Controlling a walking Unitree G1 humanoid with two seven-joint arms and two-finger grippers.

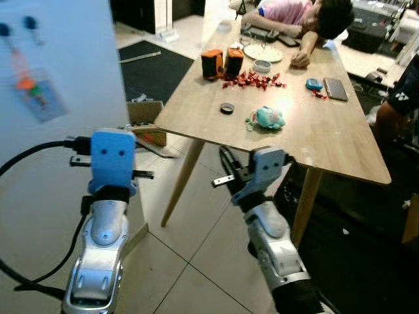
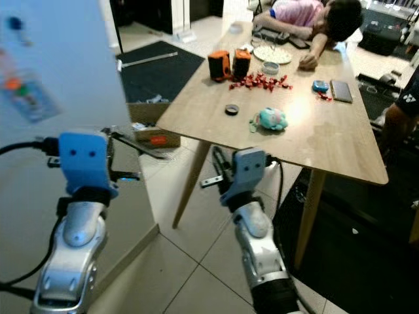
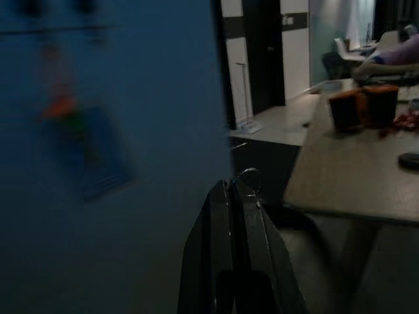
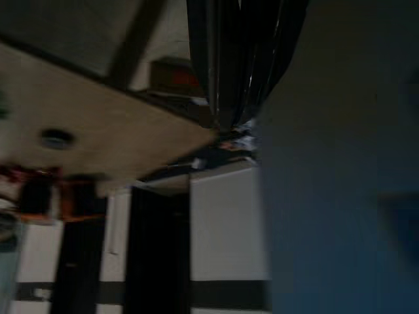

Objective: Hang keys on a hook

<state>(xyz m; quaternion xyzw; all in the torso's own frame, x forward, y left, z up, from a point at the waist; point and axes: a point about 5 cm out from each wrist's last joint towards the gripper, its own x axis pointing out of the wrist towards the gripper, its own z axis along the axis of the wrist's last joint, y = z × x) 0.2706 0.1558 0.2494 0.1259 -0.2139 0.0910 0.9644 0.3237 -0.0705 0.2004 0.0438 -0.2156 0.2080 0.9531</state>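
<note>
Nothing pokes from the tip of the left gripper (image 3: 237, 196), whose long black fingers are pressed together, near the smooth pale wall (image 1: 59, 131). Blurred hooks (image 1: 29, 23) seem to dot that wall. The right gripper (image 4: 232, 98) looks closed and empty beside the wooden table (image 1: 314, 131).

Nothing pinched at the closed left pincer's (image 3: 237, 190) tip, near the pale wall panel (image 1: 65, 72).

A wooden table (image 1: 327, 140) and its leg (image 1: 183, 180) crowd the right; white panel (image 1: 59, 98) blocks the left.
</note>
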